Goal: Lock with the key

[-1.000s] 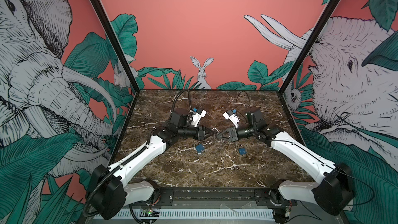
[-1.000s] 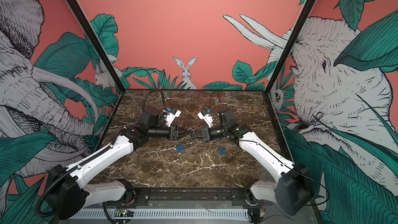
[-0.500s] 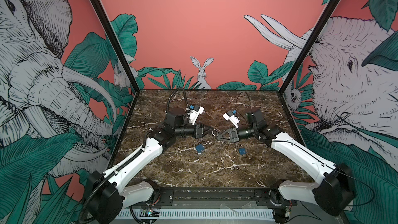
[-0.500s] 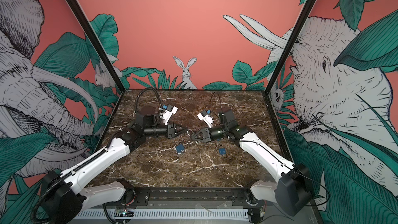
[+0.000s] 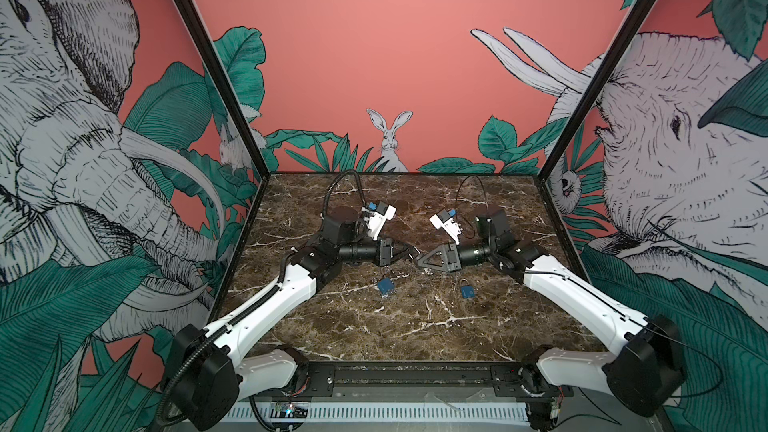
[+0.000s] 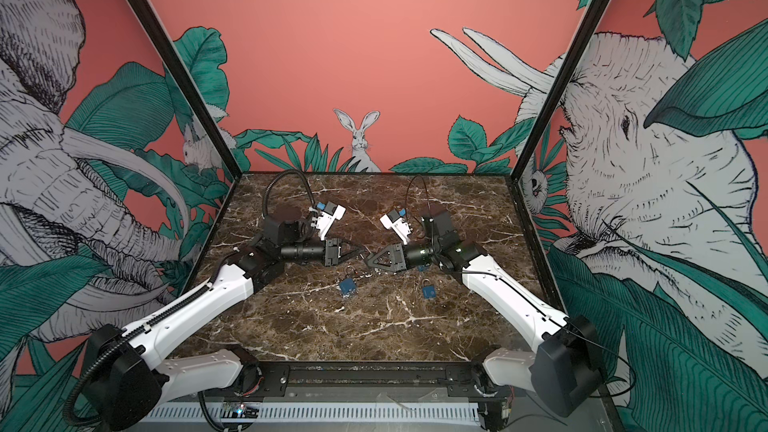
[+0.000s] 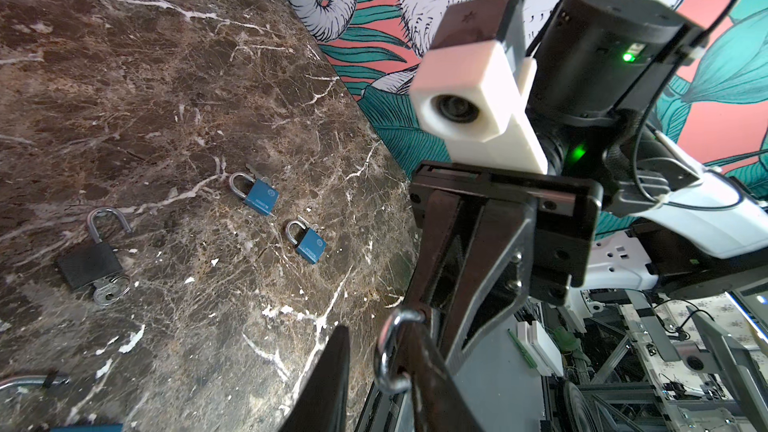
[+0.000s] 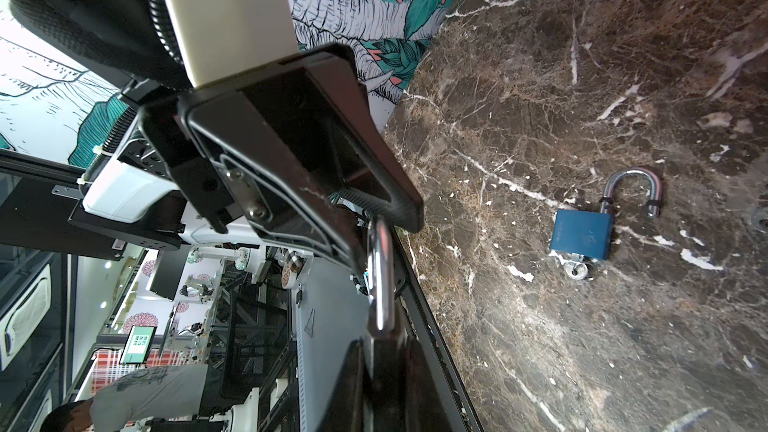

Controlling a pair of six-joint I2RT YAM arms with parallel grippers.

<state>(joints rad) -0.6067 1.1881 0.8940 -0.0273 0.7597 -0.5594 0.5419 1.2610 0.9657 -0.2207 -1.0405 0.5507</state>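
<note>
Padlock with silver steel shackle (image 7: pixel 388 351) | both top views: too small to see, mid-frame where left claw (image 5: pixel 410 251) and right claw (image 5: pixel 419 261) meet | left wrist: left claw slightly parted around shackle, lower centre | right wrist: right claw clamped on padlock (image 8: pixel 380 280), lower centre

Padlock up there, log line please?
right tool shut on padlock | left tool open at shackle | other padlocks on table

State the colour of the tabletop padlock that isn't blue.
Black padlock, best in left wrist view.
</note>
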